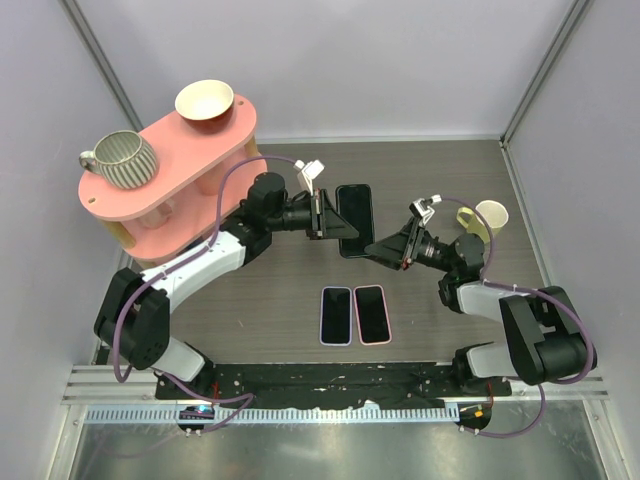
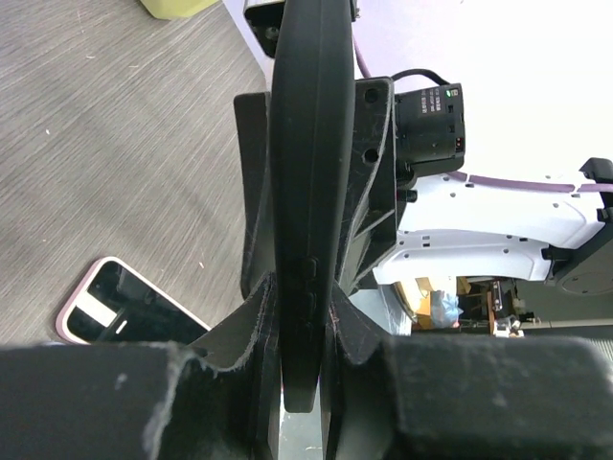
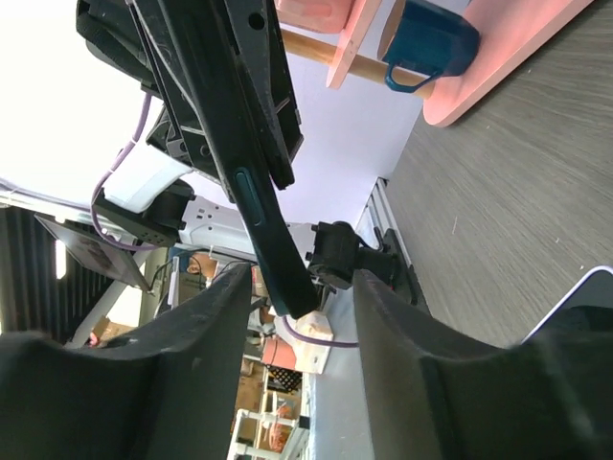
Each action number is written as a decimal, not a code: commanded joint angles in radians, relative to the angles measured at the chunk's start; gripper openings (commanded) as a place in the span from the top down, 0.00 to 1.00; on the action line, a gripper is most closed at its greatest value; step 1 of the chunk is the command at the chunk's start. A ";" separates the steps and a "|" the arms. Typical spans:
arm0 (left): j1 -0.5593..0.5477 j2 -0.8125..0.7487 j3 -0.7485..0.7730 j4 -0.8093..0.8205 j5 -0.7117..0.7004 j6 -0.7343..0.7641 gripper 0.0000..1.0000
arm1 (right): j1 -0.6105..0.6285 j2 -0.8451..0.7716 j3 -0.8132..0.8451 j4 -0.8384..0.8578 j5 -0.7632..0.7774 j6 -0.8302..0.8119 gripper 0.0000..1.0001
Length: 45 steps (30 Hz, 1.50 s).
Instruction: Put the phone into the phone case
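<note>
Left gripper (image 1: 322, 214) is clenched on a thin black slab (image 1: 354, 220), phone or case unclear, centre of the top view. The right gripper (image 1: 378, 250) is released around its lower end. It is likely stiff, light and slick, so hold its long edges.

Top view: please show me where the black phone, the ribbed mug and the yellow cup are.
black phone (image 1: 356, 212), top view, on the middle of its dark face.
ribbed mug (image 1: 132, 166), top view, on its outer wall.
yellow cup (image 1: 491, 213), top view, inside its mouth.
</note>
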State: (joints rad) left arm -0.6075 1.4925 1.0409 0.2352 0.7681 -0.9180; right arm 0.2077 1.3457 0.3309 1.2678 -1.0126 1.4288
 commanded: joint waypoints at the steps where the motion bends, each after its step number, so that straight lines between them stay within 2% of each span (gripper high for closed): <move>1: 0.000 -0.052 0.013 0.060 -0.001 0.007 1.00 | 0.016 -0.010 0.007 0.331 0.026 0.027 0.54; 2: 0.000 -0.055 0.021 0.034 -0.012 0.022 1.00 | 0.016 -0.016 0.005 0.331 0.031 0.025 0.67; 4: 0.000 -0.057 0.036 -0.072 -0.033 0.095 1.00 | 0.016 -0.019 0.002 0.324 0.045 0.021 0.83; 5: 0.000 -0.057 0.048 -0.100 -0.049 0.120 1.00 | 0.015 -0.020 0.000 0.323 0.051 0.021 0.94; 7: 0.000 -0.060 0.050 -0.152 -0.065 0.146 1.00 | 0.016 -0.022 -0.003 0.317 0.061 0.013 0.99; 12: -0.001 -0.046 0.067 -0.230 -0.092 0.209 1.00 | 0.018 -0.054 -0.004 0.225 0.078 -0.047 0.99; 13: 0.000 -0.044 0.068 -0.256 -0.096 0.215 1.00 | 0.018 -0.065 -0.003 0.179 0.083 -0.071 0.98; 14: -0.001 -0.044 0.070 -0.263 -0.098 0.225 1.00 | 0.018 -0.075 0.000 0.147 0.091 -0.088 0.85; 16: 0.000 -0.046 0.071 -0.283 -0.092 0.231 1.00 | 0.018 -0.120 0.011 0.018 0.103 -0.146 0.68; 17: 0.000 -0.049 0.079 -0.298 -0.093 0.235 1.00 | 0.018 -0.138 0.016 -0.036 0.124 -0.169 0.54; 20: 0.000 -0.051 0.116 -0.460 -0.127 0.300 1.00 | 0.018 -0.255 0.046 -0.317 0.189 -0.299 0.33; 21: 0.002 -0.052 0.123 -0.568 -0.159 0.342 1.00 | 0.018 -0.288 0.062 -0.510 0.215 -0.350 0.26; 22: 0.008 -0.055 0.122 -0.618 -0.173 0.358 1.00 | 0.018 -0.362 0.098 -0.610 0.241 -0.442 0.18; 23: 0.015 -0.069 0.114 -0.660 -0.184 0.366 1.00 | 0.018 -0.394 0.117 -0.704 0.305 -0.491 0.15; 24: 0.023 -0.078 0.096 -0.707 -0.184 0.376 1.00 | 0.016 -0.426 0.135 -0.876 0.340 -0.533 0.14; 27: 0.046 -0.122 0.010 -0.790 -0.203 0.386 1.00 | 0.016 -0.523 0.221 -1.165 0.490 -0.665 0.11; 30: 0.063 -0.144 -0.050 -0.865 -0.211 0.418 1.00 | 0.018 -0.554 0.275 -1.293 0.560 -0.722 0.09; 35: 0.075 -0.141 -0.123 -0.909 -0.242 0.424 1.00 | 0.018 -0.546 0.307 -1.332 0.565 -0.717 0.09; 44: 0.080 -0.098 -0.278 -0.700 -0.118 0.321 1.00 | 0.018 -0.565 0.319 -1.372 0.579 -0.723 0.09; 45: 0.081 -0.095 -0.297 -0.633 -0.078 0.291 1.00 | 0.018 -0.565 0.319 -1.378 0.579 -0.725 0.09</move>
State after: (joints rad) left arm -0.5343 1.3922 0.7792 -0.5789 0.5526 -0.5533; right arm 0.2268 0.8051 0.6067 -0.0975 -0.4580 0.7315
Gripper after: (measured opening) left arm 0.197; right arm 0.912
